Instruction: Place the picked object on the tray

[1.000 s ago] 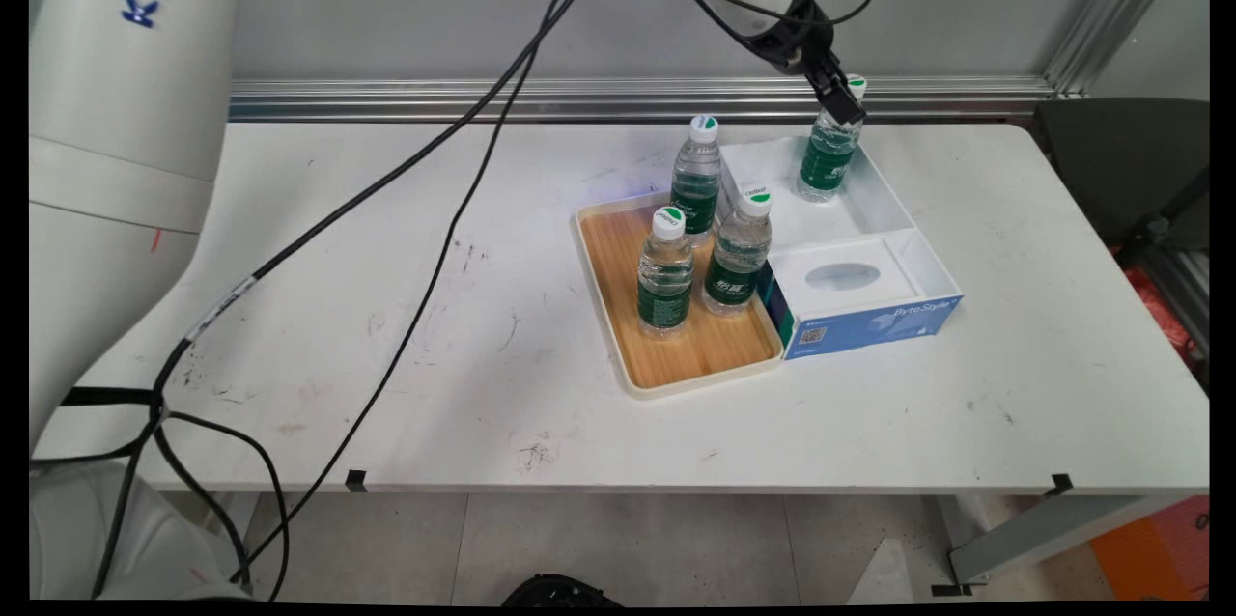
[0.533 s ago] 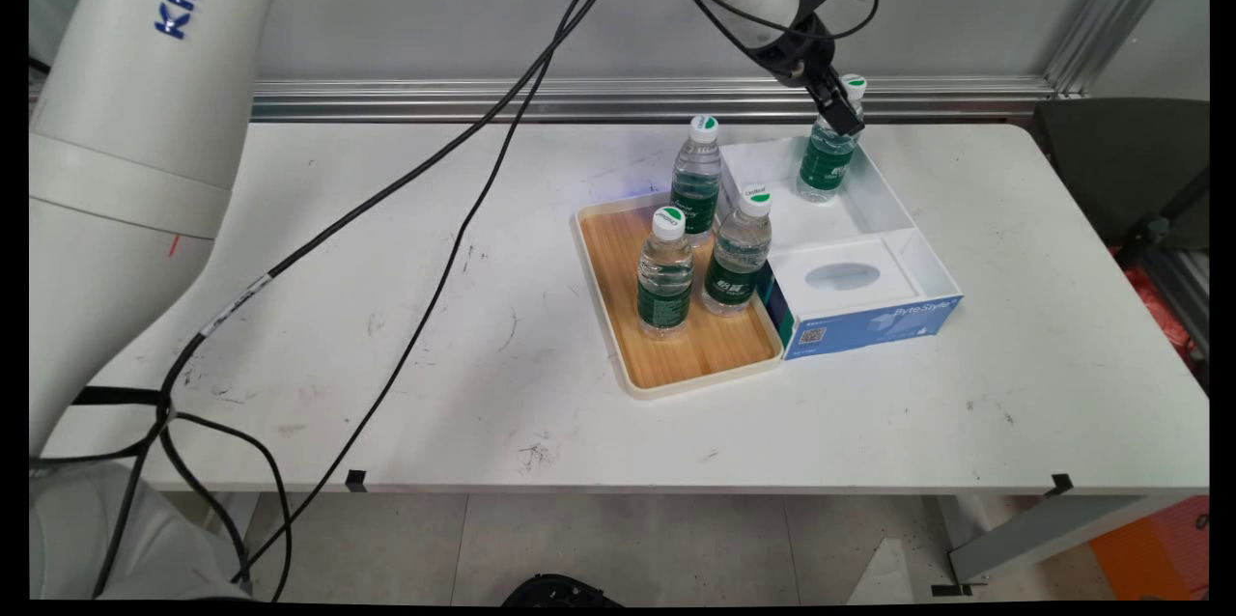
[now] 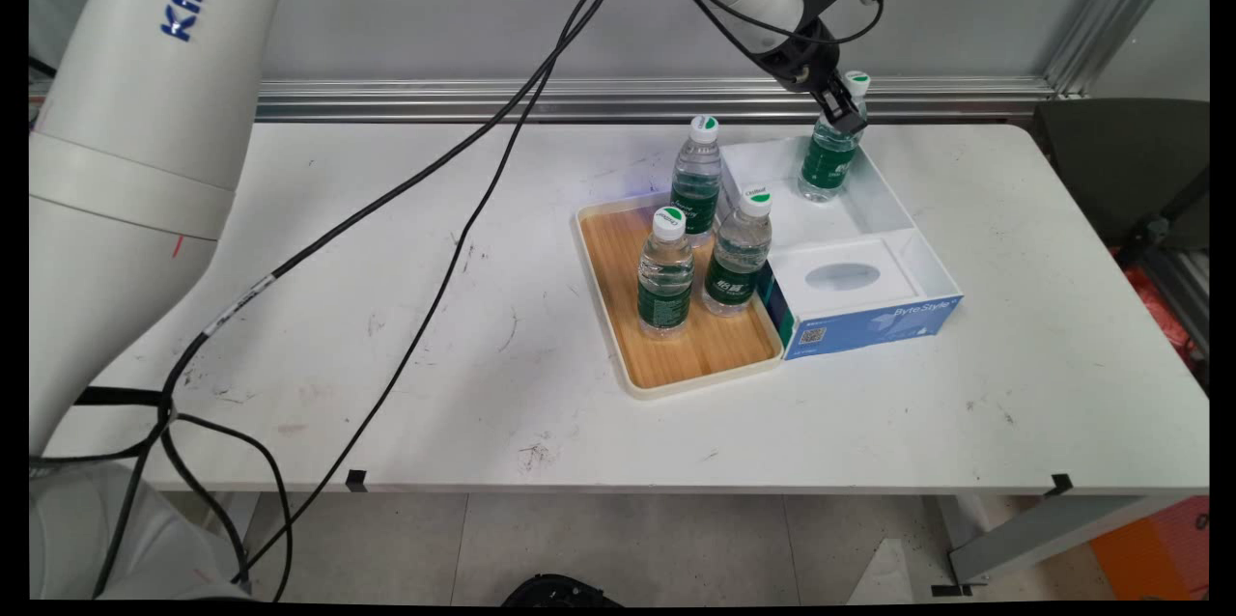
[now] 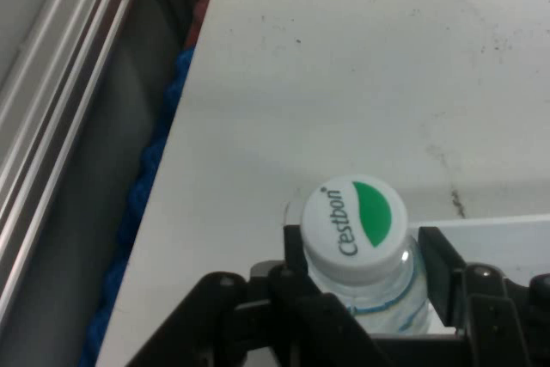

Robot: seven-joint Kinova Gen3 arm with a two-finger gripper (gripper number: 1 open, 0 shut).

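White surface (image 3: 386, 239) beneath a grey wall: the black two-finger tool (image 3: 843, 111) clasps the neck of a green-labelled clear plastic water bottle (image 3: 828, 155) standing upright in a white open box (image 3: 893, 210).

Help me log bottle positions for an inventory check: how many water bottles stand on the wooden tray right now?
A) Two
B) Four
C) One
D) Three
D: three bottles stand on the wooden tray, while the fourth bottle stands in the white box beside it, with the gripper at its neck.
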